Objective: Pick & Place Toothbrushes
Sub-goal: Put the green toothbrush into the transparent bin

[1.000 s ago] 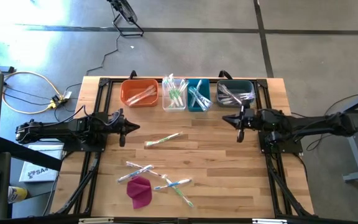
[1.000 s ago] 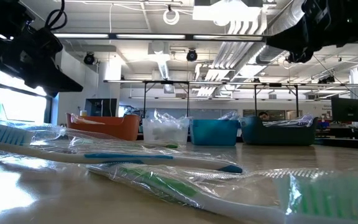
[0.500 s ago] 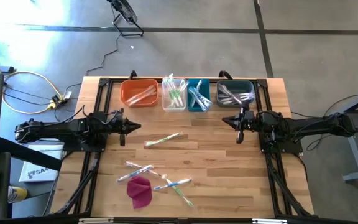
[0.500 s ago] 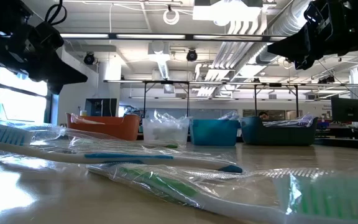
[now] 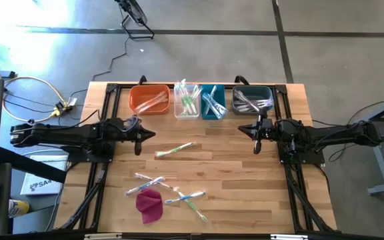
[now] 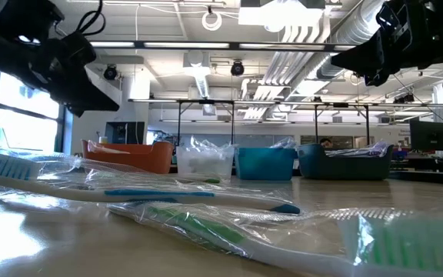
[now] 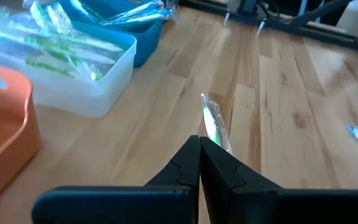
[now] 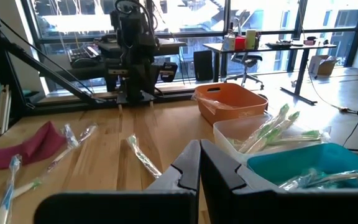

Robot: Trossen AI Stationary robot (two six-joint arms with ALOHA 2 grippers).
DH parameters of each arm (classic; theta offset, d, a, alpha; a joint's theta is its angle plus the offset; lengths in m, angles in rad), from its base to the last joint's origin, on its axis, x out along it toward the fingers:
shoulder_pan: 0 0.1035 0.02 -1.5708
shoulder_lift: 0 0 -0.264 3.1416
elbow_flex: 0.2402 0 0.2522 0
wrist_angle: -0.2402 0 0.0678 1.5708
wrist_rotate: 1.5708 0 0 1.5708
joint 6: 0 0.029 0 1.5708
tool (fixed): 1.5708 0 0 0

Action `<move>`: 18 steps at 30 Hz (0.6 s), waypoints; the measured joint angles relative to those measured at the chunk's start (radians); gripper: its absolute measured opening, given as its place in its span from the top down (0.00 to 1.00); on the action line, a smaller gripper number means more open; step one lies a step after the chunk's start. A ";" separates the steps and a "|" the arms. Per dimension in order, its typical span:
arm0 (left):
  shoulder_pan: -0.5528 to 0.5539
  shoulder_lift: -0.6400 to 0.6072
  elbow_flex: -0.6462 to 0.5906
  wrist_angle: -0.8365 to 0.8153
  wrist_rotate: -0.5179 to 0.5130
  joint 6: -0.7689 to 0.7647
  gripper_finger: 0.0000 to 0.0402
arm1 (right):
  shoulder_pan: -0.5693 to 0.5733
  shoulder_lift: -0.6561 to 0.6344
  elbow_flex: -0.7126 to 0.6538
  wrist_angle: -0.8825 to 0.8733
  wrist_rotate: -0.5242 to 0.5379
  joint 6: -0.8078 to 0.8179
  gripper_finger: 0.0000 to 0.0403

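Table (image 5: 245, 193) layout unchanged. Left gripper (image 5: 151, 136), pinched closed and empty, has edged toward the lone toothbrush (image 5: 176, 149). Right gripper (image 5: 243, 129) closed, holding nothing, unmoved.

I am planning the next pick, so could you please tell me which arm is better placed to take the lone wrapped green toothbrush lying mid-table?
Probably the left: its shut pincer hangs nearest the wrapped green toothbrush and points toward it; the right pincer sits farther off.

I see four bins along the table (image 5: 245, 167) at 12 o'clock: orange bin (image 5: 149, 100), clear bin (image 5: 187, 102), blue bin (image 5: 213, 102), dark bin (image 5: 252, 100). A magenta cloth (image 5: 149, 204) lies at 7 o'clock.
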 joint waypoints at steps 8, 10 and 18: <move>-0.007 0.230 0.165 -0.048 0.000 0.071 0.99 | 0.000 0.041 0.000 -0.001 0.000 0.000 0.99; -0.031 0.290 0.204 -0.089 -0.011 0.071 0.99 | 0.000 0.052 0.000 0.001 0.000 0.000 0.99; -0.202 0.501 0.340 -0.148 -0.082 0.051 0.99 | 0.000 0.081 0.000 0.002 0.000 0.006 0.99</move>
